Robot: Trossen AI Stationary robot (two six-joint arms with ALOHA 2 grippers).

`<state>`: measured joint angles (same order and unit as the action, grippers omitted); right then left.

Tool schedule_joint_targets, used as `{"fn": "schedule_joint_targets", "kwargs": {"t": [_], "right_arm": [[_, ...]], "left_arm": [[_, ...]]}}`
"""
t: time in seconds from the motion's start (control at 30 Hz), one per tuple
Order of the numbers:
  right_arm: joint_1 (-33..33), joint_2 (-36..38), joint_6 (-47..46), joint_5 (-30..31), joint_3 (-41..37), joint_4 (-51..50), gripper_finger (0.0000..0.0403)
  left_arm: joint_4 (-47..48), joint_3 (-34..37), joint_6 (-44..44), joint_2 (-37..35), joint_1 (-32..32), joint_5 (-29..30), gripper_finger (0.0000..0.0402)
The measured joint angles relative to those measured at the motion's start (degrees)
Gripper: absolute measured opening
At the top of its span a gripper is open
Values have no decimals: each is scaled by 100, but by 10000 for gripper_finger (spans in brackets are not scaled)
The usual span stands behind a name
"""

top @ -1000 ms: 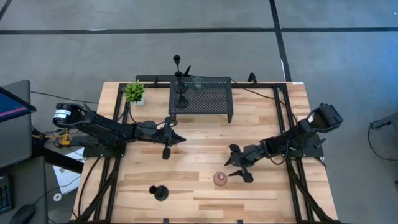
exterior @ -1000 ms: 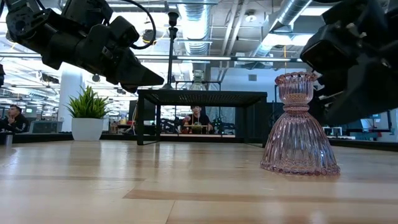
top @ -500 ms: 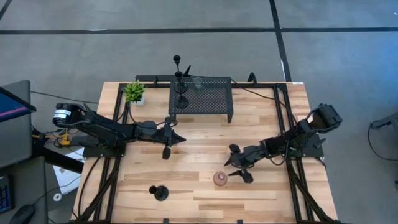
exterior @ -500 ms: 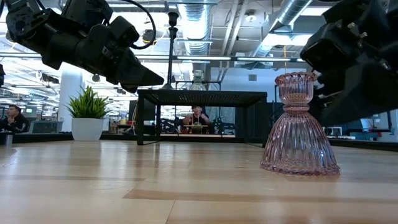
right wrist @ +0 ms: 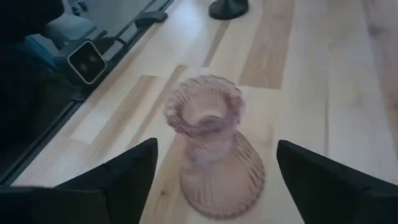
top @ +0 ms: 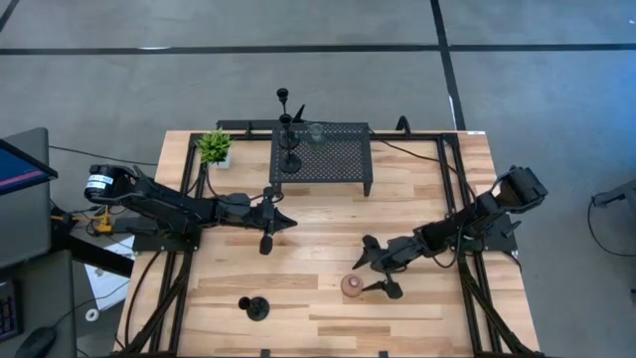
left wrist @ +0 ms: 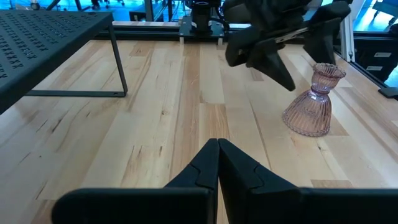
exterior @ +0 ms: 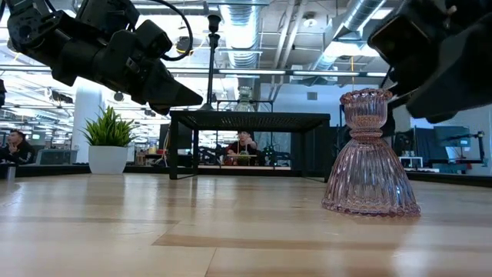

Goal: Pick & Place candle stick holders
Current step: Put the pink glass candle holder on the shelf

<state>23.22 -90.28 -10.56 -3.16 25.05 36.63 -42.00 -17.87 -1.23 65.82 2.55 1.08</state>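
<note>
Since a second ago, the right gripper (top: 374, 267) has moved closer to the pink holder (top: 351, 286) and now hangs wide open just beside it. This piece stands upright near the table's front edge (top: 328, 350). It looks like ribbed glass, probably fragile and slippery; the narrow neck seems the best place to hold. The left gripper (left wrist: 217, 163) waits closed over mid-table.

Bystanders around the black perforated metal stand (top: 321, 158)

The stand sits on thin legs at the far middle of the wooden table (top: 328, 237), its punched top dark against the pale planks. Just beside its left end a small green potted plant (top: 215, 147) stands in a white pot, near the table's far corner. Beyond the stand, seen under its top from table height, a person (exterior: 244, 146) sits in the room behind. Well off to the stand's left, past the plant, another seated person (exterior: 11, 145) shows at the room's edge.
</note>
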Motion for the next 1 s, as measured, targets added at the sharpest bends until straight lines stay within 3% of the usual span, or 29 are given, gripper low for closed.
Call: {"fn": "schedule_joint_targets", "kwargs": {"t": [0.23,0.6,0.8,1.0], "right_arm": [[76,0,1,133,254,-422,352],[29,-2,0,363,259,-402,332],[39,-701,-2,317,385,185,333],[37,-1059,-142,192,621,161,327]], "left_arm": [[0,0,0,0,0,0,8],[0,0,0,0,2,0,8],[0,0,0,0,0,0,8],[0,0,0,0,1,0,8]]}}
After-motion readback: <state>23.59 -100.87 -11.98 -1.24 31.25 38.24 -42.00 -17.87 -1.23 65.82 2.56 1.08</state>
